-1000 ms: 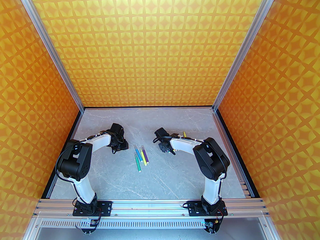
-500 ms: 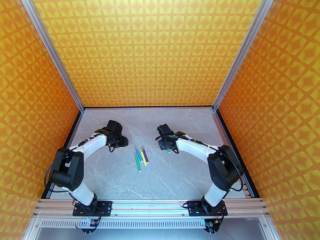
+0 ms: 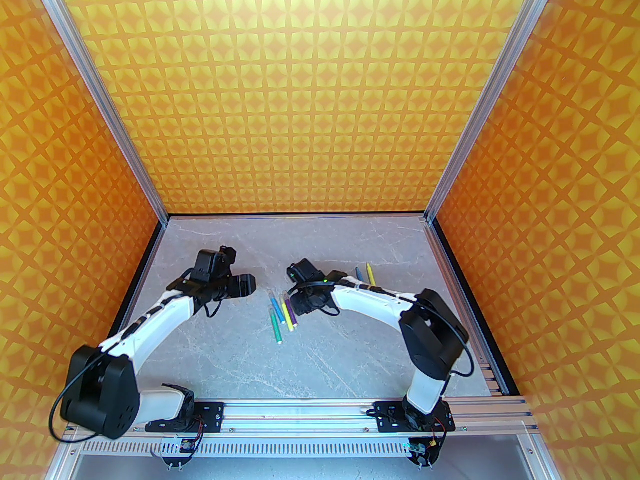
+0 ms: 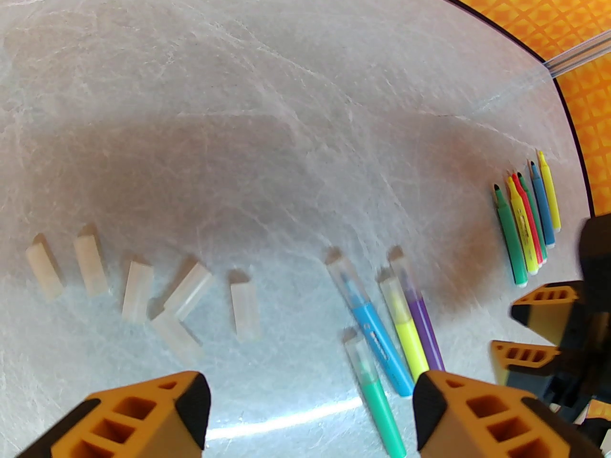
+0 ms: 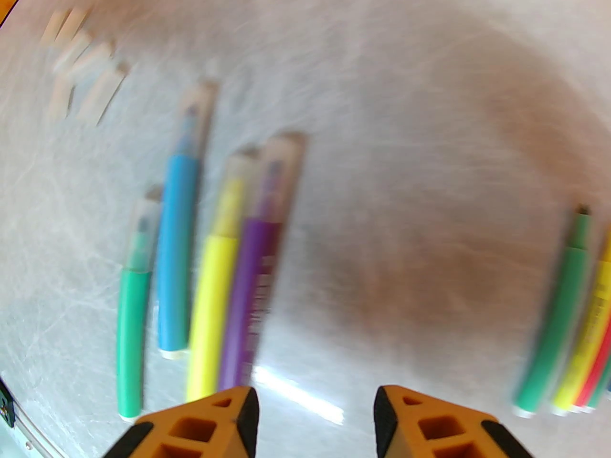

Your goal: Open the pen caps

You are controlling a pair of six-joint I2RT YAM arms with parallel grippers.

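Overhead rear, wrists close, sharing pens

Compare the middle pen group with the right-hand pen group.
The middle group wears clear caps; the right group shows bare tips. The middle group has four pens, the right group six. Middle pens lie staggered; right pens pack tightly. Both lie flat on the table.
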